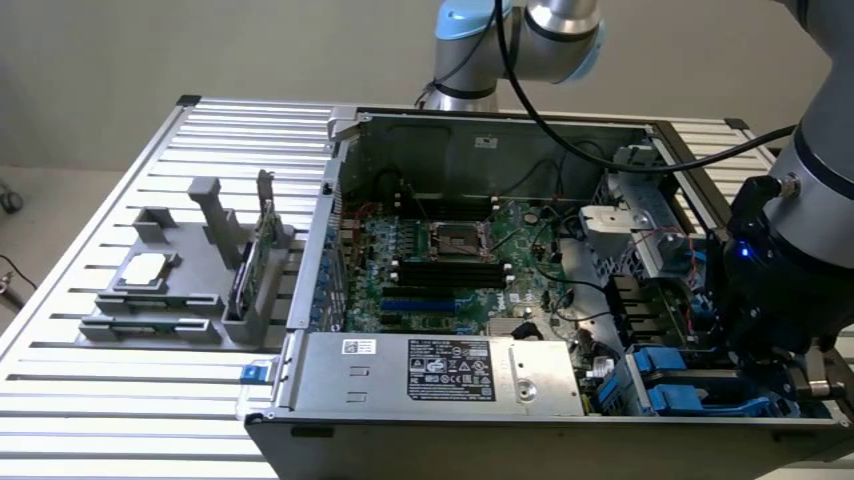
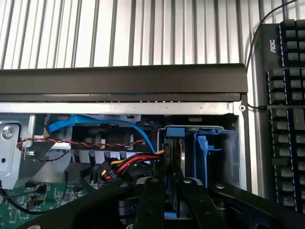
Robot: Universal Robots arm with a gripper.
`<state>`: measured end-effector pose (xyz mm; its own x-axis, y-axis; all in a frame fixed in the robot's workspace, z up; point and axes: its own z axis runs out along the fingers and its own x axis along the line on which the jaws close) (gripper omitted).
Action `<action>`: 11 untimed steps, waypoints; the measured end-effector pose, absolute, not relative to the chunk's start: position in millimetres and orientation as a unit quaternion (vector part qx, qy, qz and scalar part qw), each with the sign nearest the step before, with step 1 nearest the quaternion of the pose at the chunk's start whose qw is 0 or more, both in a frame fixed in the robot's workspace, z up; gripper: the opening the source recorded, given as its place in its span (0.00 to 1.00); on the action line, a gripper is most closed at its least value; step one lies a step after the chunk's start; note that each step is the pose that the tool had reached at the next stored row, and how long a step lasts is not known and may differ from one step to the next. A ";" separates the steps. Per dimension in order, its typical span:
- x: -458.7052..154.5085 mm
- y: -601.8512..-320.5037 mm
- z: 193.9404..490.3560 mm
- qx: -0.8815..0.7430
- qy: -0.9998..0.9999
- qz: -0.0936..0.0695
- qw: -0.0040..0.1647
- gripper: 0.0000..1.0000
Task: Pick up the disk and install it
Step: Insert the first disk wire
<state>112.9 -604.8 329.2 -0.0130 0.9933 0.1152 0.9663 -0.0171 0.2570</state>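
1. Over the near corner of the open computer case (image 1: 534, 300), at the exterior view's right, the gripper (image 1: 781, 365) is lowered beside the blue drive carriers (image 1: 674, 385).
2. Between the narrowly set fingers (image 2: 152, 200), the disk (image 2: 172, 157) is seen on edge, its blue frame standing upright in the drive bay (image 2: 200, 143); the fingers appear clamped on it.
3. Just beside it, another blue carrier (image 2: 204, 150) is seated in the same bay.
4. Near the disk, a blue cable (image 2: 95, 121) and red, yellow and black wires (image 2: 133, 164) are routed.
5. Outside the case, a keyboard (image 2: 286, 114) is laid on the slatted table (image 2: 143, 28).
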 end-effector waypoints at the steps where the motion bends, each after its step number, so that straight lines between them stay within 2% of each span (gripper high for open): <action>1: 113.0 -604.8 329.0 0.701 0.699 0.133 0.051 0.18; 11: 113.0 -604.8 326.7 0.701 0.699 0.133 0.051 0.18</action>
